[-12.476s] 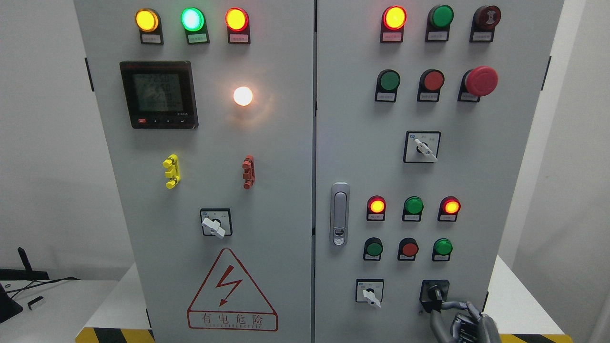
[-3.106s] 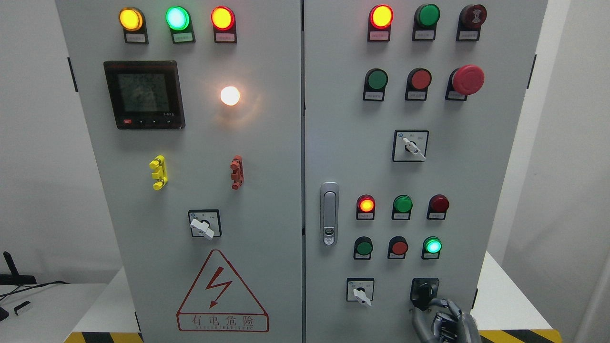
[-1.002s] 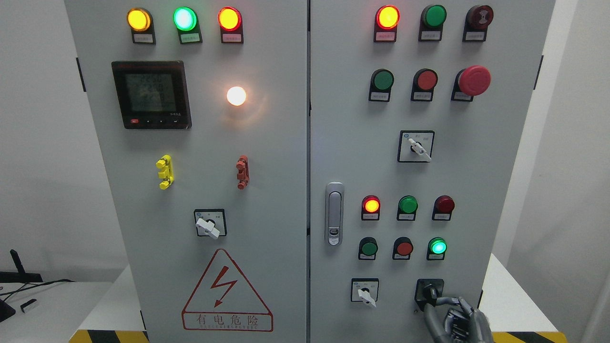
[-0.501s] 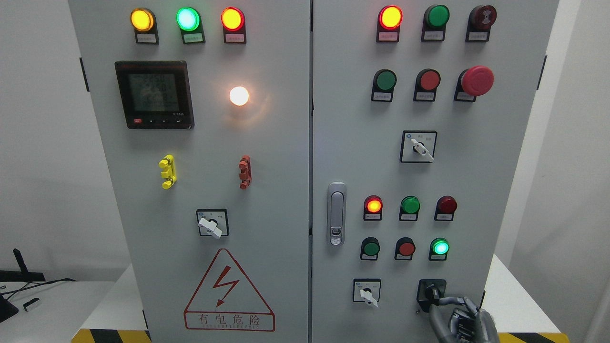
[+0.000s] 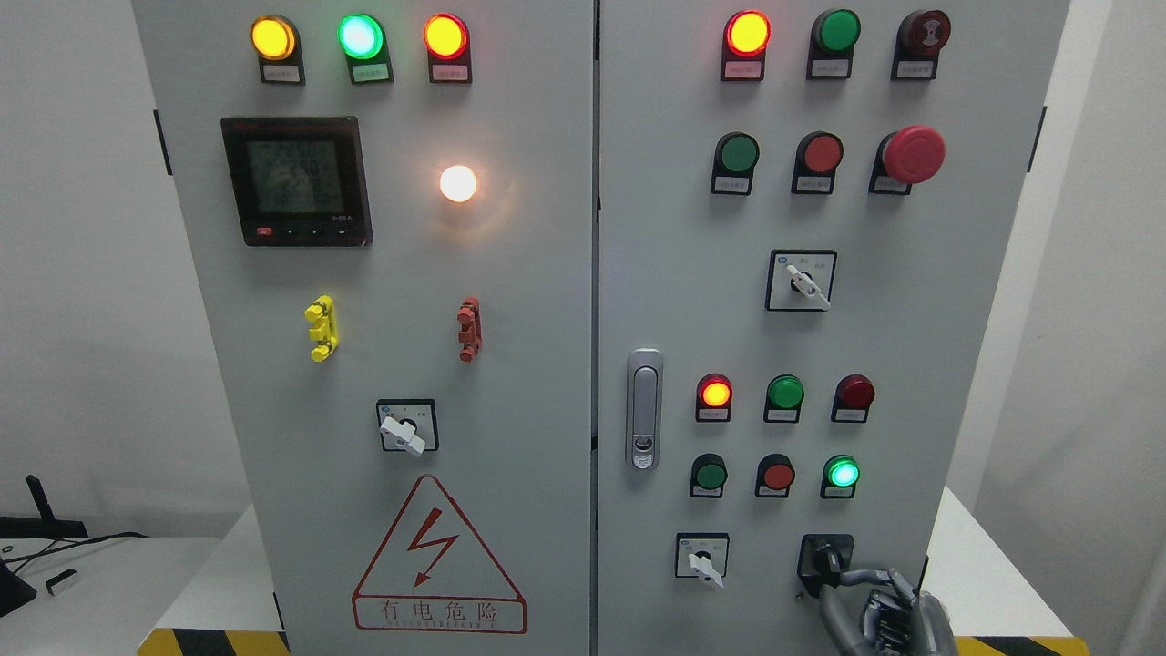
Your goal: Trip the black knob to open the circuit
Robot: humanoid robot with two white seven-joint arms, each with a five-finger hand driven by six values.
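The black knob [image 5: 825,558] sits in a black square plate at the lower right of the grey cabinet's right door [image 5: 674,273]. My right hand [image 5: 833,585] comes up from the bottom edge. One grey finger lies along the knob's lower right side and the thumb rises from below, so the hand is shut on the knob. Above it, the green lamp [image 5: 843,474] glows and the dark red lamp [image 5: 856,392] is unlit. The left arm does not show.
A white selector switch [image 5: 702,561] sits left of the knob, and a silver door handle [image 5: 644,408] stands by the seam. The red mushroom button [image 5: 914,154] juts out at the upper right. White tabletop [image 5: 984,574] flanks the cabinet.
Compared with the earliest frame, the lower right red lamp has gone dark and the green lamp below it has lit. Over the last second the hand stays on the knob; the view shifts slightly.
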